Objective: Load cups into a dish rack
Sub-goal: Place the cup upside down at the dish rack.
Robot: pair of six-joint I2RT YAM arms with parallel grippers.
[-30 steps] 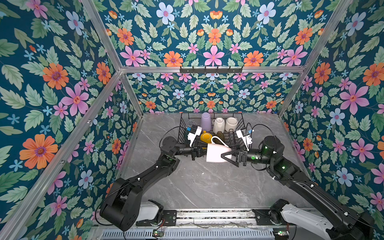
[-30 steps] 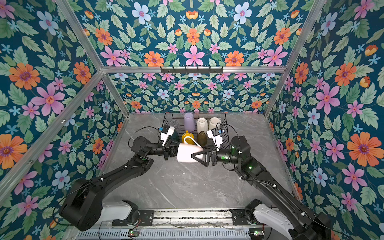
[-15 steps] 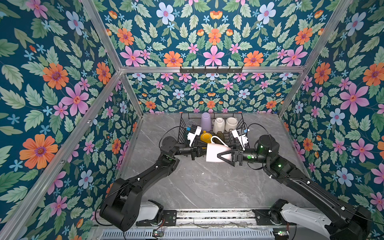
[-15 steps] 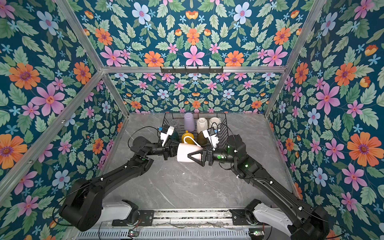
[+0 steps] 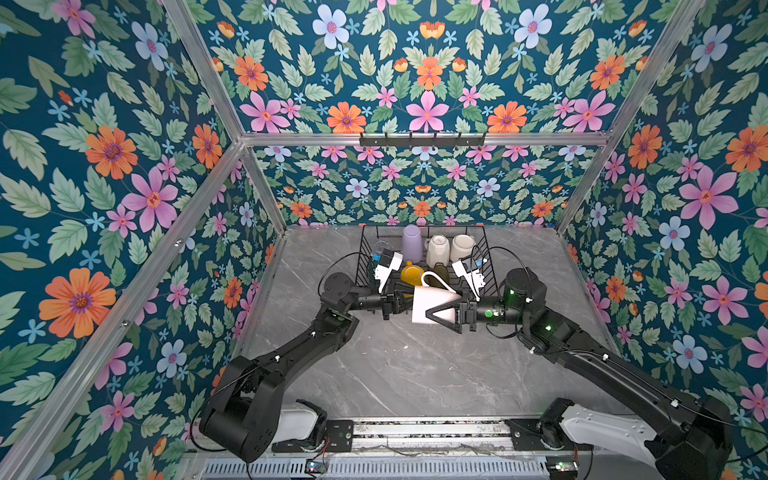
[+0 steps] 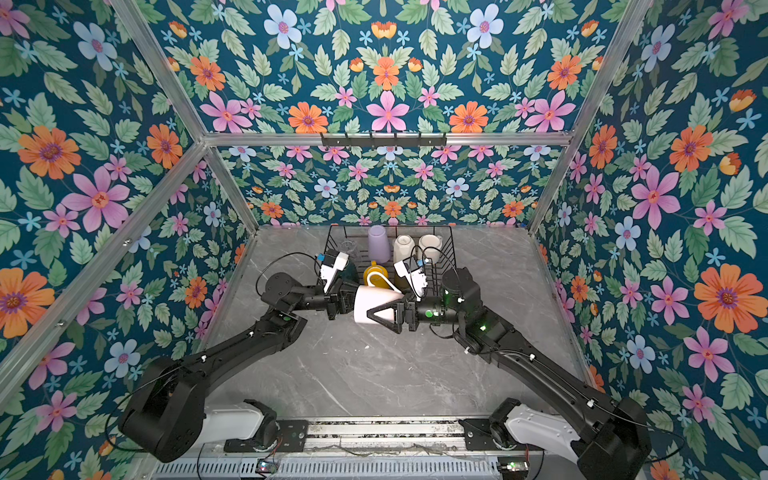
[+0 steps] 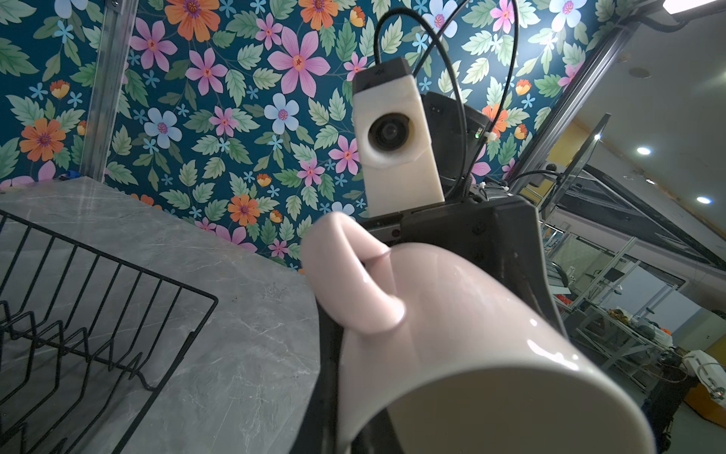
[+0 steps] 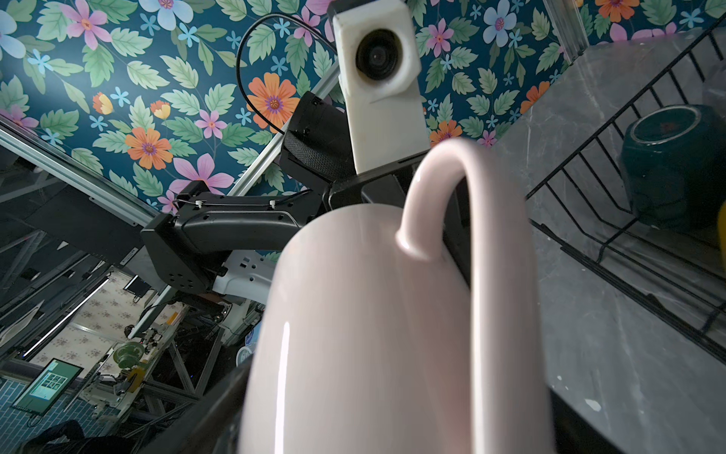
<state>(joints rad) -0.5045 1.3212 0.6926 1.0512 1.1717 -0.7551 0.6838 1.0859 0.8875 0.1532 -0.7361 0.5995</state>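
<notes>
A pale pink mug (image 5: 432, 301) (image 6: 370, 305) hangs on its side above the table, just in front of the dish rack (image 5: 486, 249), handle upward. My left gripper (image 5: 405, 301) is shut on the mug's rim, at its open end. My right gripper (image 5: 432, 313) comes from the other side, its jaws standing wide on either side of the mug's body. The mug fills the left wrist view (image 7: 451, 334) and the right wrist view (image 8: 373, 334), hiding both grippers' fingertips. The rack holds several upturned cups: a lilac tumbler (image 5: 411, 243), two white mugs (image 5: 438, 250), a yellow mug (image 5: 411, 274).
An olive-brown glass (image 5: 440, 272) and a clear glass (image 5: 380, 247) also stand in the rack, and a dark green mug (image 8: 668, 157) sits at its near left. Flowered walls close in three sides. Grey marble table (image 5: 395, 374) stretches toward the front rail.
My right gripper has moved left so that its fingers now reach over the mug's body, and its jaws have narrowed slightly. The left gripper and the mug have stayed where they were.
</notes>
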